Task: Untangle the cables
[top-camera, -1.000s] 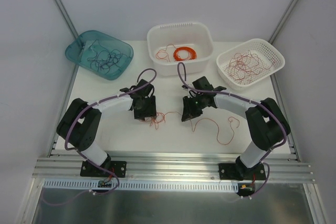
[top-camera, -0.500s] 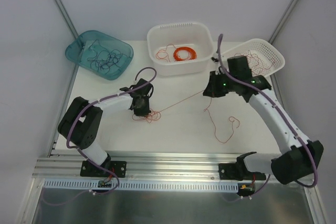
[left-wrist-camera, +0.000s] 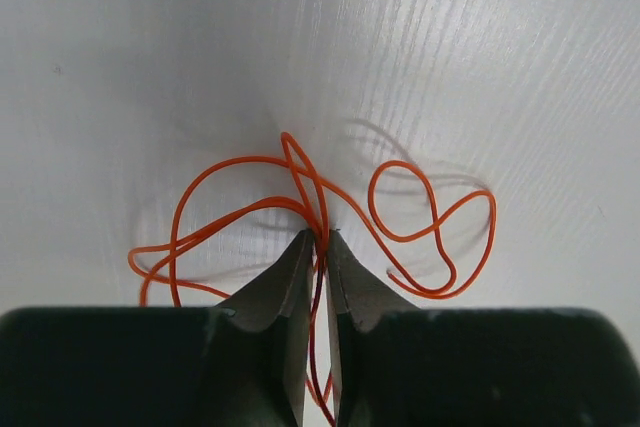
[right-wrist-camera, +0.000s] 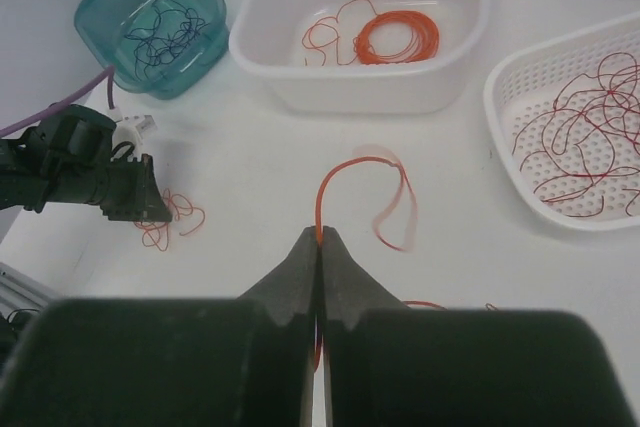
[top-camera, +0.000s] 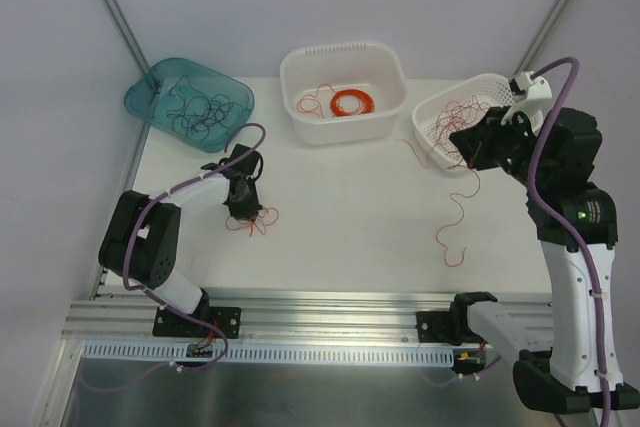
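Note:
My left gripper (top-camera: 241, 203) is down on the table, shut on a small tangle of orange-red and dark red cables (top-camera: 252, 220). In the left wrist view the closed tips (left-wrist-camera: 320, 240) pinch several strands of the tangle (left-wrist-camera: 300, 172), and loops spread out on both sides. My right gripper (top-camera: 470, 145) is raised near the white basket, shut on a single orange-red cable (top-camera: 438, 238) that hangs down to the table. In the right wrist view the tips (right-wrist-camera: 320, 233) clamp that cable (right-wrist-camera: 340, 167), whose free loop is blurred.
A teal tub (top-camera: 150, 82) with black wires stands at the back left. A white tub (top-camera: 300, 67) at the back middle holds an orange ring coil (top-camera: 351, 102) and a loose strand. A white perforated basket (top-camera: 520, 97) with dark red wires is at the back right.
My right arm has risen and swung right toward the basket, drawing the orange-red cable out of the tangle. My left gripper has slid left with the remaining tangle.

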Controlling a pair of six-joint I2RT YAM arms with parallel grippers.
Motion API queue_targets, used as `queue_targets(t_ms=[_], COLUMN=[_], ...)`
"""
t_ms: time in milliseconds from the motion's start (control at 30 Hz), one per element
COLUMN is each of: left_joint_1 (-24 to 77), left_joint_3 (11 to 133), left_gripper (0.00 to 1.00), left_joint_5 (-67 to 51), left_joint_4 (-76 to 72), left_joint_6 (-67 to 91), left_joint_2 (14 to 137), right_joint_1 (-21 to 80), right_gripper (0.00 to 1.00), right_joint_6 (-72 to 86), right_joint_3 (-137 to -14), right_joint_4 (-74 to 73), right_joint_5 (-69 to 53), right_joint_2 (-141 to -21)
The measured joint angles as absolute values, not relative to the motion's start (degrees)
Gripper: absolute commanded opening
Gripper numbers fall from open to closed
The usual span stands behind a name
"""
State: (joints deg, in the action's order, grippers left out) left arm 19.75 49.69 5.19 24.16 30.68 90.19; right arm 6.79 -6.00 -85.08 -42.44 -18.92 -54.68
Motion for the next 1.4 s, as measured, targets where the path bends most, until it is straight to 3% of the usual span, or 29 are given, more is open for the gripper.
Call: queue_targets(t_ms=[167,400,533,633,833,933,1400], left_joint_1=[19.8,19.8,19.8,19.8,19.8,19.8,19.8], left_joint_3=[49.7,50.6,51.3,51.6,52.1,52.1,50.9], left_gripper=[0.24,0.47,0.55,0.57,0.58,0.58,0.60], left_joint_5=[4.6,1.1,-1.2,-2.6,-4.1,-4.4,-5.9], left_joint_4=[26.0,26.7,26.7,26.7,26.7,26.7,26.8], left_joint_6=[30.2,29.2,28.4,27.3,25.5,24.7,24.5], left_joint_2=[88.4,82.1,78.5,75.5,71.2,70.0,66.8], right_joint_1=[6.7,6.7,6.7,6.7,7.2,7.6,14.8], right_gripper=[0.01,0.01,0.13,0.20,0.64,0.74,0.76], right_joint_6=[-3.3,1.8,3.5,4.3,7.2,8.7,15.8], right_joint_3=[-80.7,-60.7,-50.6,-45.4,-38.6,-37.7,-37.7], right_joint_4=[-38.9,-34.7,-33.8,-33.3,-31.7,-31.7,-26.7], right_joint_5=[-20.9,-20.1,-16.8,-14.8,-10.3,-7.8,3.0], right_joint_2=[-54.6,-55.7,-55.8,-57.2,-63.0,-64.4,-73.4])
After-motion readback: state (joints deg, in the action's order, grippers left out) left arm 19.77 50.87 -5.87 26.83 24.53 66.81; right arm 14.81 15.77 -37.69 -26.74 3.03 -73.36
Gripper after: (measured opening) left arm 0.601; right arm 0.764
